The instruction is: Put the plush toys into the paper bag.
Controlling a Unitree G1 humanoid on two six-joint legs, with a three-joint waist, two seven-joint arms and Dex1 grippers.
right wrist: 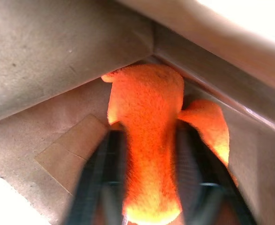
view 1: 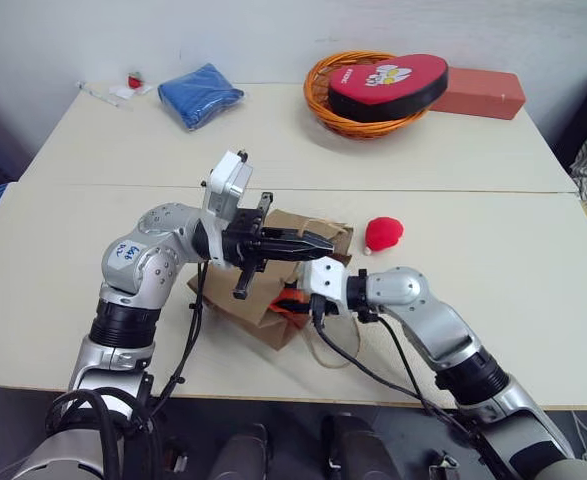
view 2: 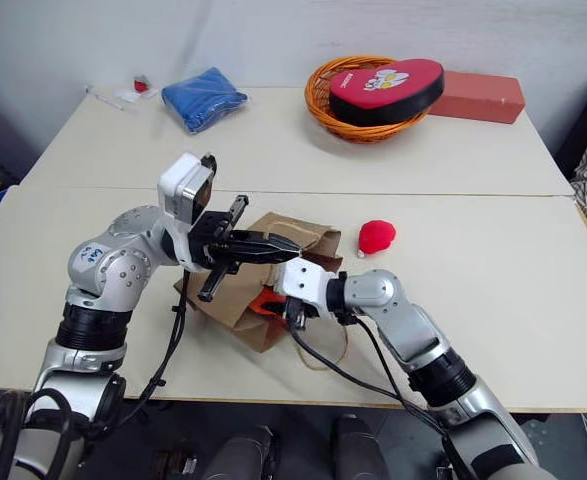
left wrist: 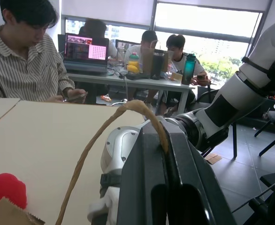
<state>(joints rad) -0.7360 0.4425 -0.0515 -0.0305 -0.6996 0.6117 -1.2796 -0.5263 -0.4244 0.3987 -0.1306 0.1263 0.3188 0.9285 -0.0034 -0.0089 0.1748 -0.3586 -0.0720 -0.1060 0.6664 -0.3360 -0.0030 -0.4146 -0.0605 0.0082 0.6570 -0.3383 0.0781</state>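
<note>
Two pale tables pushed together [view 1: 493, 330] fill the scene. At the near middle lies the one paper bag [view 2: 235, 300], on its side with its mouth to the right. The left gripper [view 1: 318, 243] has its jaws together, pinching a cord handle [left wrist: 104, 136] and lifting the bag's upper lip. The right gripper [right wrist: 149, 197] reaches into the mouth from the right; the wrist view shows the orange plush toy [right wrist: 146, 140] between its two fingers [right wrist: 92, 183], well inside the brown walls. Whether the jaws are clamped on it or letting go cannot be told.

The step in hand looks like delivering the first of two toys. Next, the right gripper probably must leave the orange toy inside, back out without dragging it along, then go for the red plush toy [view 1: 383, 233], which sits on the table just right of the bag.

Farther back: one folded blue cloth [view 1: 201, 94] on the left, one orange basket [view 1: 325, 112] holding one red heart cushion [view 1: 388, 84], and one red-brown block [view 1: 483, 93].
</note>
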